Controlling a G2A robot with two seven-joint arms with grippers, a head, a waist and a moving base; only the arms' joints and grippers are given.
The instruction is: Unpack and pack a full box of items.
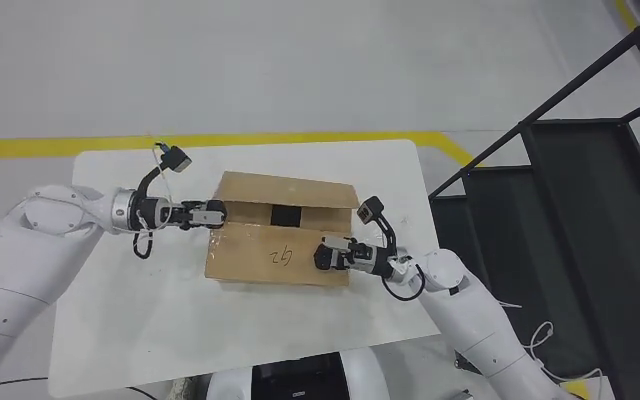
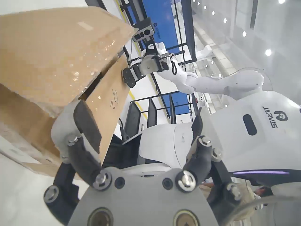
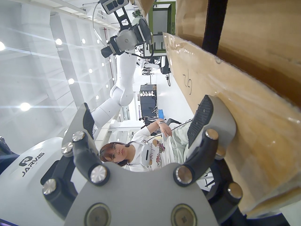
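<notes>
Left gripper sitting at left end of box, fingers spread apart, one finger touching near flap, likely steadying it. Box resting mid-table, flaps nearly shut. Right gripper at box's right end, fingers apart, one finger's back leaning on same flap, probably pressing it down.

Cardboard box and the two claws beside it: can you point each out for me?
cardboard box (image 1: pixel 250 255): top view, near flap.
left gripper (image 1: pixel 218 213): top view, between its fingertips.
right gripper (image 1: pixel 323 256): top view, between its fingertips.
</notes>
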